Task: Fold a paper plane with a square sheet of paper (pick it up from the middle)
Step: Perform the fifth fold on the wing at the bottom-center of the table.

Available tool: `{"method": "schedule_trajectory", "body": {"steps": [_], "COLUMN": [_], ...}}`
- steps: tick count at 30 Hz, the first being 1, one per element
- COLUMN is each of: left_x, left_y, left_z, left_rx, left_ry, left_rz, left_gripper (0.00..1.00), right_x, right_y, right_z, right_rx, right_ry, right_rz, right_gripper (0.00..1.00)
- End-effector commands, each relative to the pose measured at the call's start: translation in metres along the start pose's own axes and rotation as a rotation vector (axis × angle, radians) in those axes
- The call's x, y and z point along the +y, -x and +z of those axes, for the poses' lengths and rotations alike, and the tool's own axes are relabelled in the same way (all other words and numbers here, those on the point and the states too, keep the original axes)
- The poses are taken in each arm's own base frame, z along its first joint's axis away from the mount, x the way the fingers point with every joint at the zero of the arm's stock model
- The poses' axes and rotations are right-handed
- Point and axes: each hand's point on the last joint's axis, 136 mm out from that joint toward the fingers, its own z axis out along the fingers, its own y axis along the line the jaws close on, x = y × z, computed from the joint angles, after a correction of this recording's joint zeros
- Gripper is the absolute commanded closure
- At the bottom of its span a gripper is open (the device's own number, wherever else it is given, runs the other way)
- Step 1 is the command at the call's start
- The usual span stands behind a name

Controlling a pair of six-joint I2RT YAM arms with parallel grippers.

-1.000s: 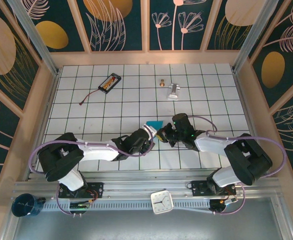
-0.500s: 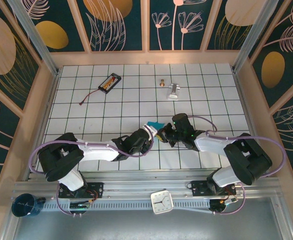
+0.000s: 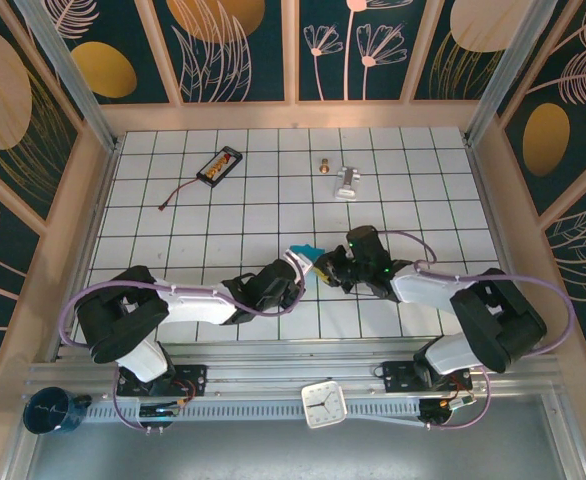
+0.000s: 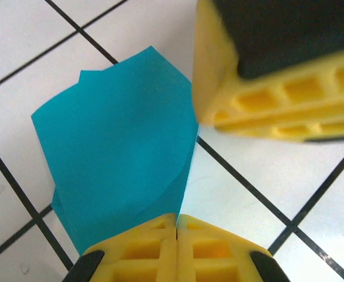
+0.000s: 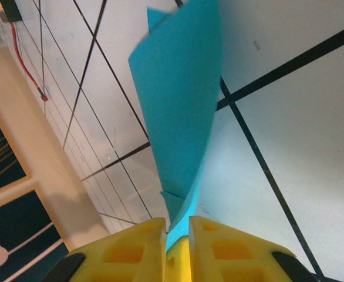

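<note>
The teal paper (image 3: 307, 251) is standing folded and partly raised off the white gridded table (image 3: 223, 225), in the near half around the middle, curling up between my two pincers. My left pincer (image 4: 176, 221) is pressing its yellow fingers flat together, and the paper's lower corner is running straight into that seam (so I am reading it as clamped there). My right pincer (image 5: 177, 226) is meeting the paper from the opposite side. Its fingers are standing a narrow gap apart with the paper's pointed lower end sitting in that gap, and I cannot tell whether they are pinching it. In my left wrist view, one right finger is hovering just beside the paper's upper right edge. From above, both my arms are reaching inward, their tips nearly touching at the paper. Well apart, toward the far edge, a black battery pack (image 3: 219, 165) with a red lead is lying on the left, and a small silver metal piece (image 3: 347, 181) is lying right of centre.
</note>
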Motion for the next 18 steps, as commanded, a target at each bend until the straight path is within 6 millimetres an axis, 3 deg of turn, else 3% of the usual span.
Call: {"method": "schedule_trajectory", "body": {"steps": [1, 10, 18], "left_x": [-0.01, -0.033, -0.032], "left_y": [0.011, 0.022, 0.022], "left_z": [-0.006, -0.02, -0.025], "left_rx": [-0.061, -0.144, -0.194], "left_ry": [-0.066, -0.261, -0.366], "left_rz": [-0.068, -0.313, -0.534], "left_gripper": [1.0, 1.0, 1.0], "right_x": [0.006, 0.015, 0.028], "right_y": [0.012, 0.044, 0.046], "right_z": [-0.017, -0.048, -0.05], "right_rx": [-0.068, -0.185, -0.19], "right_ry": [-0.003, -0.04, -0.025], "right_rz": [-0.077, -0.26, -0.412], "right_gripper": [0.78, 0.75, 0.74]}}
